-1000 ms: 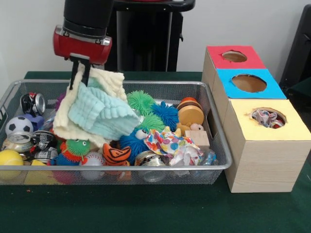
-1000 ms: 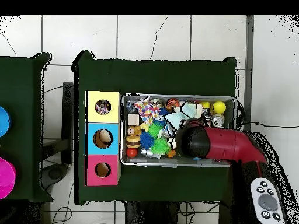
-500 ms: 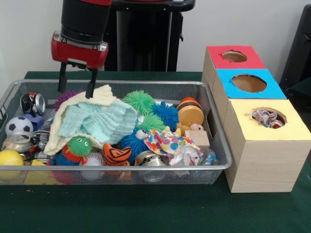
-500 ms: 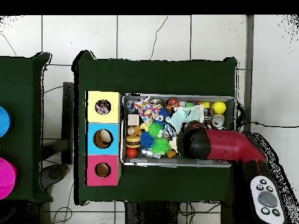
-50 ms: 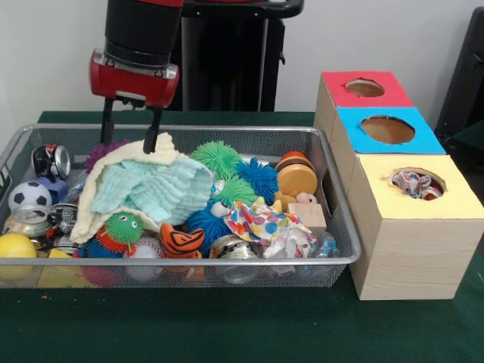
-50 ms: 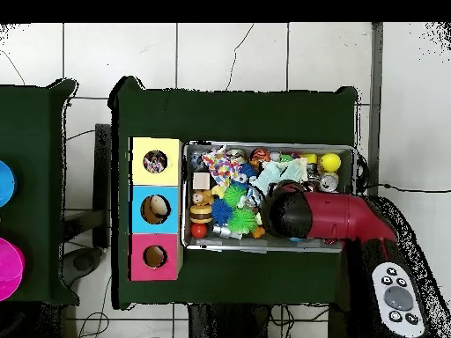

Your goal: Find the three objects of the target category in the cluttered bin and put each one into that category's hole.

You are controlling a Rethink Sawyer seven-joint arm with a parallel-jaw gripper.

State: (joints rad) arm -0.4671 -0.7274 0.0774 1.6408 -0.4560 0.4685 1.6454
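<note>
Dropped from the claw (image 5: pixel 131 130), now spread wide and empty just above it, the cream-and-mint cloth (image 5: pixel 144 189) lies back in the bin (image 5: pixel 249 263), while one cloth already sits in the yellow hole (image 5: pixel 417 183).

— Where is the bin (image 5: pixel 333 204) sitting?
— On the table (image 5: pixel 227 325), left of frame; the boxes (image 5: pixel 412 227) are standing right of it.
— And the cloth (image 5: pixel 144 189)?
— Lying on the toys, left in the bin.
</note>
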